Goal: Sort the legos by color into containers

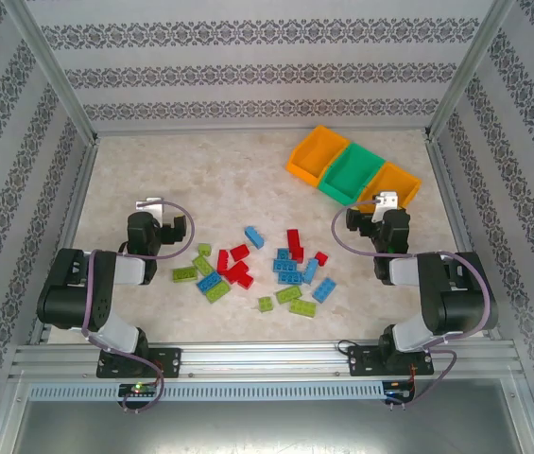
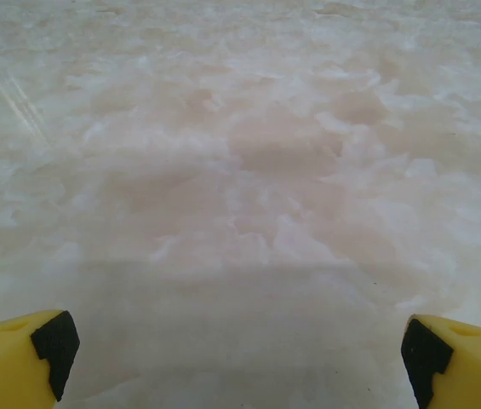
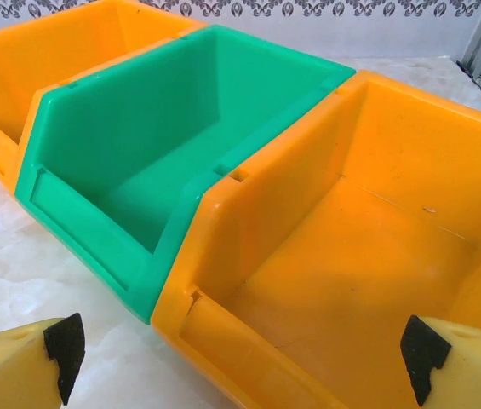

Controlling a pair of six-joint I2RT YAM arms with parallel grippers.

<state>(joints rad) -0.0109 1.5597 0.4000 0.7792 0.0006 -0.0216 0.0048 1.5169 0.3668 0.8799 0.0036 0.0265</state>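
Several red, blue and lime legos (image 1: pixel 257 270) lie scattered on the marble table between the two arms, among them a blue one (image 1: pixel 254 236) and a red one (image 1: pixel 294 239). The containers stand in a row at the back right: an orange bin (image 1: pixel 316 153), a green bin (image 1: pixel 352 173) and an orange bin (image 1: pixel 391 186), all empty. My left gripper (image 1: pixel 161 216) (image 2: pixel 238 349) is open over bare table, left of the legos. My right gripper (image 1: pixel 383 210) (image 3: pixel 243 351) is open, just in front of the nearest orange bin (image 3: pixel 368 256), with the green bin (image 3: pixel 163 128) to its left.
Patterned walls and metal posts enclose the table (image 1: pixel 210 170) on three sides. A metal rail (image 1: pixel 267 357) runs along the near edge by the arm bases. Open marble surface lies at the back left.
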